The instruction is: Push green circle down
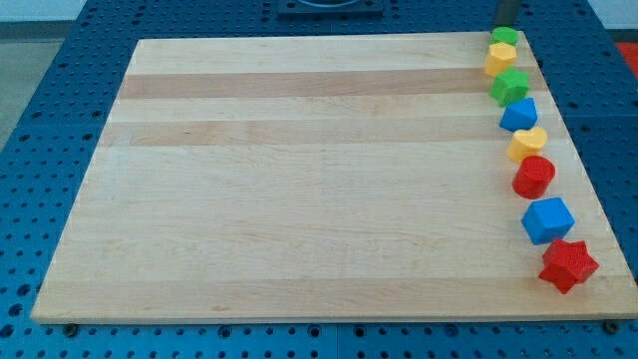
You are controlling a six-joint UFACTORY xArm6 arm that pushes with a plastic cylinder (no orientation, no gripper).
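The green circle (504,37) lies at the view's top right corner of the wooden board (299,179), at the head of a column of blocks along the right edge. My tip (505,28) shows as a dark rod coming in from the view's top edge. It ends just above the green circle, touching it or very near it. Directly below the green circle, touching it, lies a yellow block (500,59).
Below the yellow block the column runs down the right edge: a green star (510,87), a blue block (518,115), a yellow heart (527,145), a red circle (533,177), a blue cube (547,220) and a red star (568,265). Blue pegboard surrounds the board.
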